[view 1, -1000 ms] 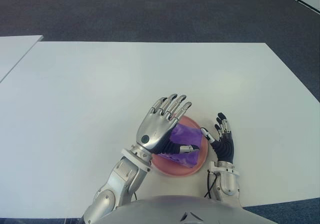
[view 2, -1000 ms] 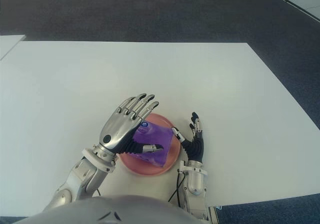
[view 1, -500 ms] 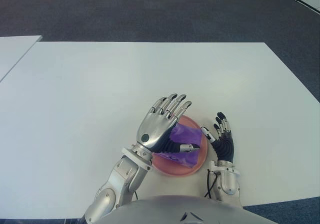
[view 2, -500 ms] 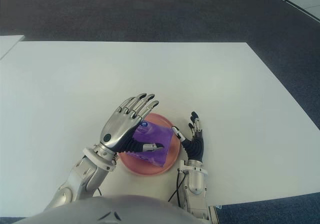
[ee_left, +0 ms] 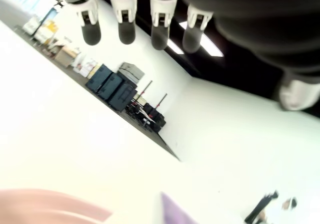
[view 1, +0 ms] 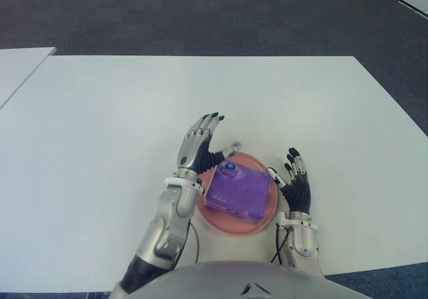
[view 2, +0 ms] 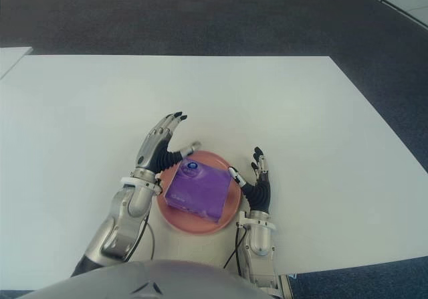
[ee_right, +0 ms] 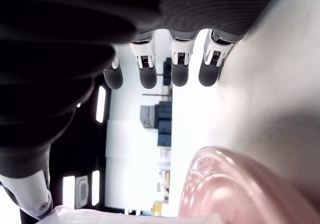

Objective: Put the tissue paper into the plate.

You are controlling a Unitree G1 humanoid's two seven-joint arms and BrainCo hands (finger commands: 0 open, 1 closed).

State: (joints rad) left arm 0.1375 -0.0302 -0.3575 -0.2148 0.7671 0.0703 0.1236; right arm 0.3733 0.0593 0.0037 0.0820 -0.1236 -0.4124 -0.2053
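Tissue paper (view 1: pixel 238 191) lies flat in the plate (view 1: pixel 264 219) — left hand (view 1: pixel 198 148) and right hand (view 1: pixel 295 186) spread, empty.

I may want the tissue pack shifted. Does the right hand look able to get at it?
Probably yes: the right hand is open just right of the plate, and nothing covers the tissue pack.

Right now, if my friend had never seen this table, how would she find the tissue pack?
Start at the big white table and look at its near edge, between the robot's two open hands. There sits a round pink plate, with the left hand and right hand on either side. The tissue pack is the flat purple square lying in that plate, the only purple thing there.
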